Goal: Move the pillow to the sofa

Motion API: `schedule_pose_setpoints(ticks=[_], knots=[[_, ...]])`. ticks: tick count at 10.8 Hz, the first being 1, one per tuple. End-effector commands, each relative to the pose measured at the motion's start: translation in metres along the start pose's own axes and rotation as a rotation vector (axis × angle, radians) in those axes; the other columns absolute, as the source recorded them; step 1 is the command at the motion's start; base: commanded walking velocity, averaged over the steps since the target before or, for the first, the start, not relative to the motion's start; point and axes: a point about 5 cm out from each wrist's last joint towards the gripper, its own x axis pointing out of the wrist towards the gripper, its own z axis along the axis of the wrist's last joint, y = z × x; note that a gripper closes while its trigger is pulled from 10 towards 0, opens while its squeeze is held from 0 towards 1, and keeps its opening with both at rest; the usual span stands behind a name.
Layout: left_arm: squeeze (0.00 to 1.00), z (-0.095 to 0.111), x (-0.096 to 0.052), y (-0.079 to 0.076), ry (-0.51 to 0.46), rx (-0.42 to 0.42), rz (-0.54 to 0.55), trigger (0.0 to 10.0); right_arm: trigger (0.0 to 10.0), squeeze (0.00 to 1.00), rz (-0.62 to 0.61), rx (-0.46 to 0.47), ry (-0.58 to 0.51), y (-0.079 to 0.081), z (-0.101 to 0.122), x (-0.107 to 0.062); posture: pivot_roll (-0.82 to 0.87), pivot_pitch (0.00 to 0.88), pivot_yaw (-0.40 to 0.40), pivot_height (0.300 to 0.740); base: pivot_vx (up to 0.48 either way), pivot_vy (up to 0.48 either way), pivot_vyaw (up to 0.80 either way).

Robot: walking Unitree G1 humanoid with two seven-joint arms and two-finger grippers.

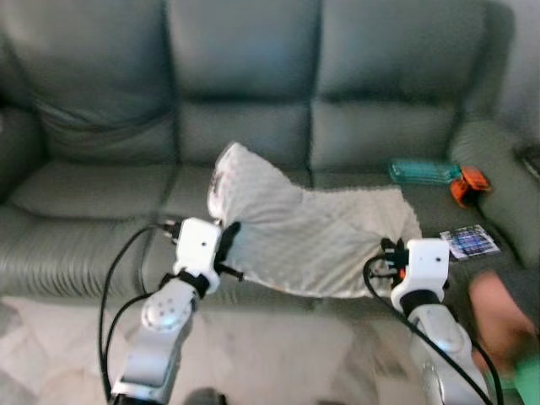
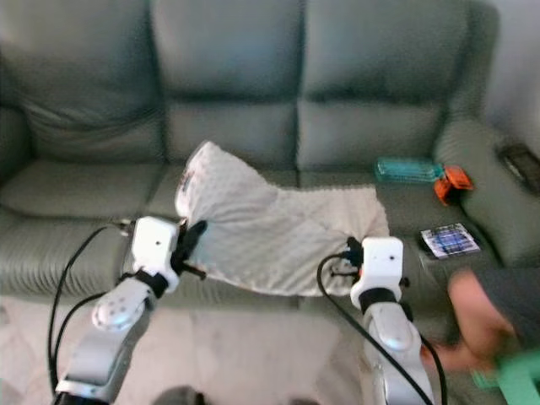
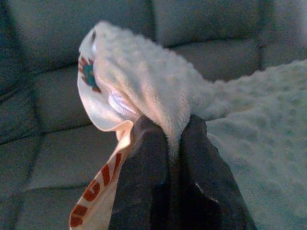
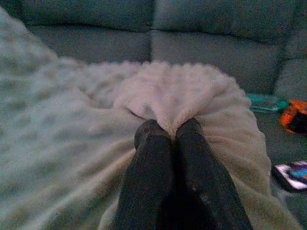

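Right now I have both grippers clamped on the pillow [image 1: 308, 240], a cream, bumpy-textured one that hangs between the two arms in front of the grey sofa [image 1: 245, 110], over the front edge of its seat cushions. My left gripper [image 3: 168, 139] has its black fingers pinched together on a fold at the pillow's left end, where that end rises into a peak showing a red-striped lining and a zip. My right gripper [image 4: 170, 132] has its fingers closed tight on a bunch of fabric at the pillow's right end, which sits lower than the left. On the sofa seat to the right of the pillow I see a teal bottle [image 1: 422, 171] lying flat, an orange object [image 1: 469, 184] touching it, and a phone with its screen lit [image 1: 470, 242] nearer the seat's front edge. Further right, past the sofa's front, a person's blurred hand [image 1: 499, 316] is in view.
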Motion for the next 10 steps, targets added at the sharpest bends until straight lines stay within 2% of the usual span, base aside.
schedule_pose_setpoints(ticks=[1, 5, 10], knots=[[0.00, 0.0052, 0.0004, 0.0033, -0.023, 0.006, 0.002, 10.0, 10.0, 0.00, 0.037, 0.008, -0.032, 0.0098, 0.0069, 0.0024, -0.05, 0.049, -0.024, 0.740, 0.424, 0.000, 0.00], [0.00, 0.0031, 0.0001, 0.0025, -0.007, -0.009, 0.031, 10.0, 10.0, 0.00, 0.042, 0.013, -0.026, 0.0100, 0.0053, 0.0018, -0.05, 0.050, -0.024, 0.740, 0.000, 0.000, 0.00], [0.00, 0.0035, 0.0012, 0.0036, 0.000, 0.007, 0.028, 10.0, 10.0, 0.00, 0.046, 0.014, -0.024, 0.0107, 0.0052, 0.0019, -0.05, 0.055, -0.025, 0.740, 0.000, 0.480, 0.00]])
